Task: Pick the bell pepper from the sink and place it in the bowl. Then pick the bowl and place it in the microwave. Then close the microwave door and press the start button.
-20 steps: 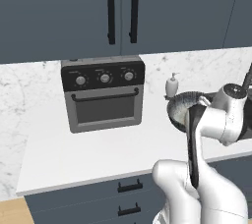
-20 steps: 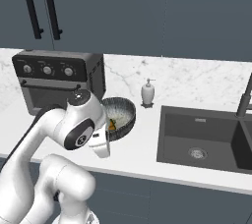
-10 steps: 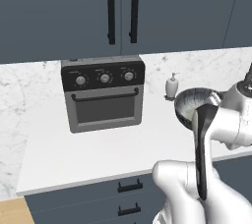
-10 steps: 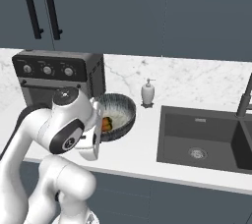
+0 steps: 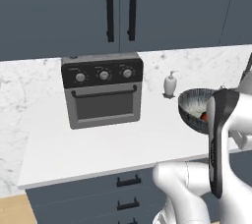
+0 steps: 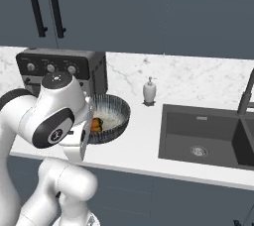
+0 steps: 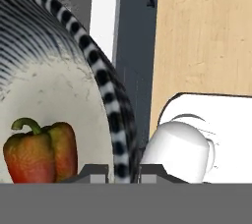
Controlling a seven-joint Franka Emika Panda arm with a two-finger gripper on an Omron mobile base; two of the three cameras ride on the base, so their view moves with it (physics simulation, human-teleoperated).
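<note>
The dark speckled bowl (image 6: 113, 115) hangs low over the white counter, between the toaster oven and the sink (image 6: 198, 136). The orange-red bell pepper (image 6: 96, 125) lies inside it on the pale bottom. In the hand view my gripper (image 7: 123, 171) is shut on the bowl's striped rim (image 7: 106, 90), one tip on each side of it, and the bell pepper (image 7: 42, 152) sits just left of the tips. From the left base the bowl (image 5: 193, 104) with the bell pepper (image 5: 204, 116) shows partly behind my forearm. The microwave and its door are out of view.
A silver three-knob toaster oven (image 5: 103, 90) stands on the counter left of the bowl. A white soap dispenser (image 6: 149, 91) is by the back wall, and a dark faucet (image 6: 245, 96) rises at the sink's right. Dark cabinets hang above.
The arm has shifted sideways with the bowl and still covers part of it. The bowl with the pepper has shifted only slightly and the grip is unchanged.
</note>
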